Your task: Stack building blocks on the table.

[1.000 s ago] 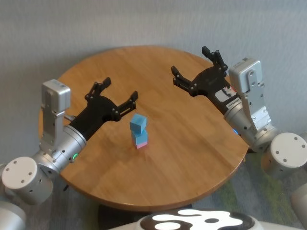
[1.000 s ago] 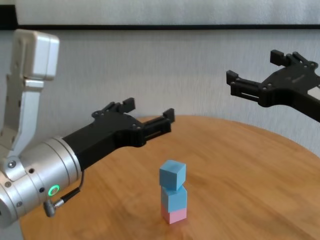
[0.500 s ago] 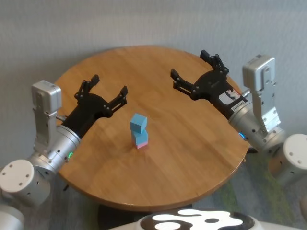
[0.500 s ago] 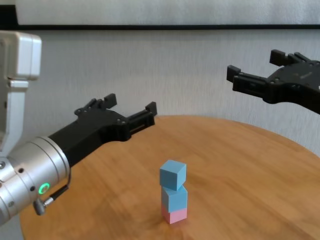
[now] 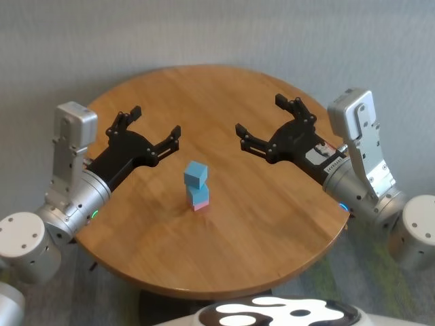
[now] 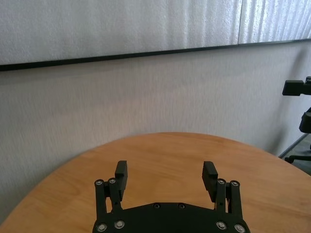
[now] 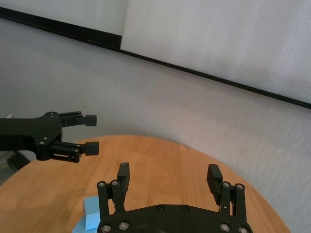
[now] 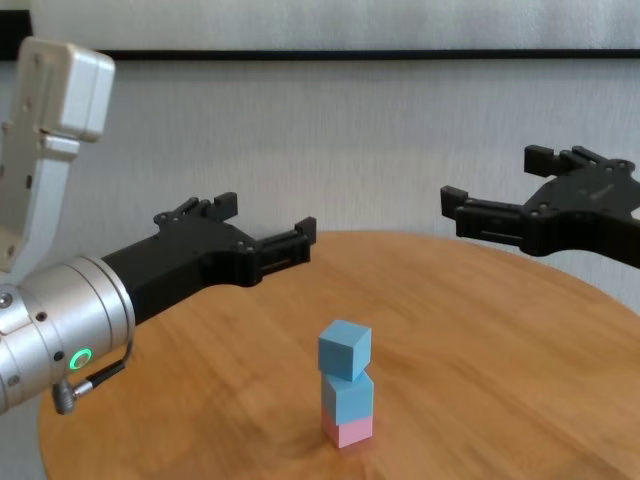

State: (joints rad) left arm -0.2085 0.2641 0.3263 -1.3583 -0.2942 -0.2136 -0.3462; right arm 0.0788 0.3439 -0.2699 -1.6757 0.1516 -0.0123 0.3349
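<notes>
Grey textured wall stands behind the round wooden table point(image 5: 272, 224), w/ a dark horizontal strip point(image 8: 400, 53) on the wall in the chest view. At the near edge of the head view a white-and-black patterned surface point(image 5: 272, 314) shows below the table.

Left side first: the left gripper point(image 5: 153, 130) hangs above the table near its left edge, well apart from the blocks. Its fingers point(image 6: 120, 174) are spread wide and hold nothing; the left wrist view shows bare wood between them. The arm behind it is silver w/ a green light point(image 8: 78, 357) on the wrist.

Middle: the three blocks stand as one small tower approx. at the centre of the table, a bit toward the near edge. The pink block point(image 8: 347, 431) is at the bottom, touching the wood. One blue block point(image 8: 347, 397) sits on it. The top blue block point(image 8: 345, 350) rests on that one but is turned at an angle, so its corners do not line up w/ the block below. No gripper touches the tower.

Right side: the right gripper point(image 5: 264, 125) hangs above the table between the tower and the right edge, apart from the blocks. Its fingers point(image 7: 123, 174) are also wide open w/ nothing held. In the right wrist view a piece of the top blue block shows beside one finger, and the left gripper is seen farther off.
</notes>
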